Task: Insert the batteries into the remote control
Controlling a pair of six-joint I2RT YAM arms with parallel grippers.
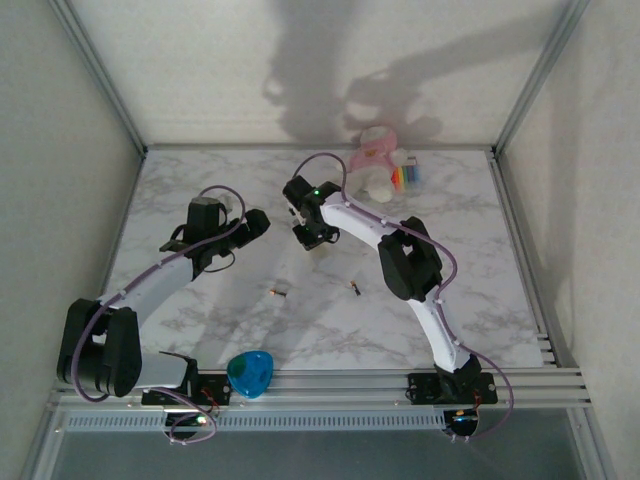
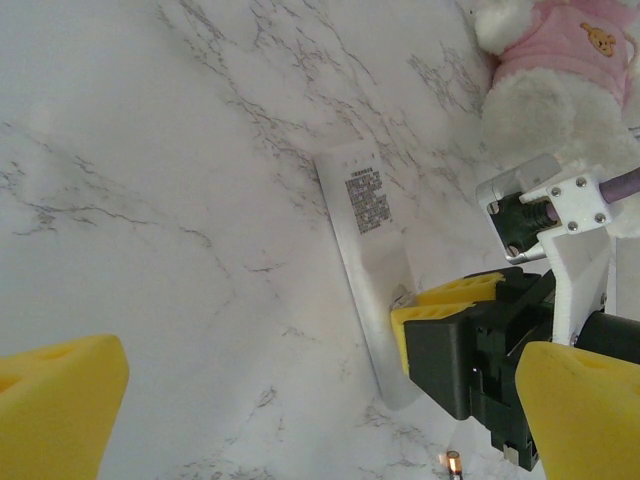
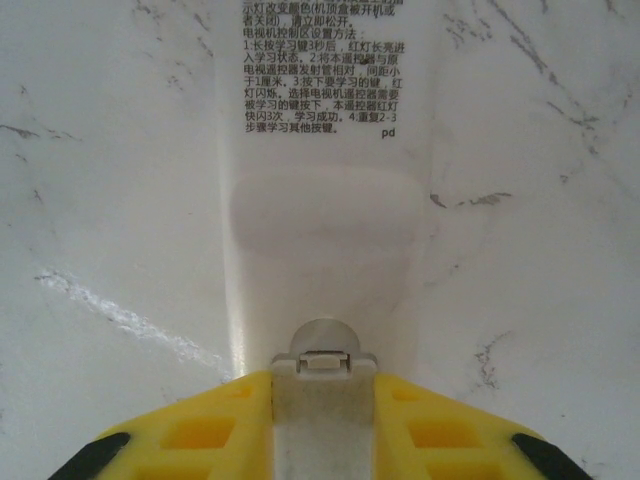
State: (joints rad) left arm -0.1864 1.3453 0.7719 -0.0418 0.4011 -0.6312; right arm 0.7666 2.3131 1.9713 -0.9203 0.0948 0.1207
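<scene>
Remote control (image 3: pixel 325 200) back-up on worktop (image 1: pixel 480 300), latch end pinched in right hand (image 3: pixel 322 392), body running ahead. Left hand (image 1: pixel 255 224) wide open, empty. Battery (image 1: pixel 281 292), 2nd battery (image 1: pixel 354 288) loose on near side of right hand. Remote likely light, stiff, slick: hold narrow sides, off cover. Batteries likely roll: pinch mid-barrel.

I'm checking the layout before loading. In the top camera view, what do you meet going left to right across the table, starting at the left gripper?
left gripper → black-and-copper battery → right gripper → dark battery → rainbow-striped item
</scene>
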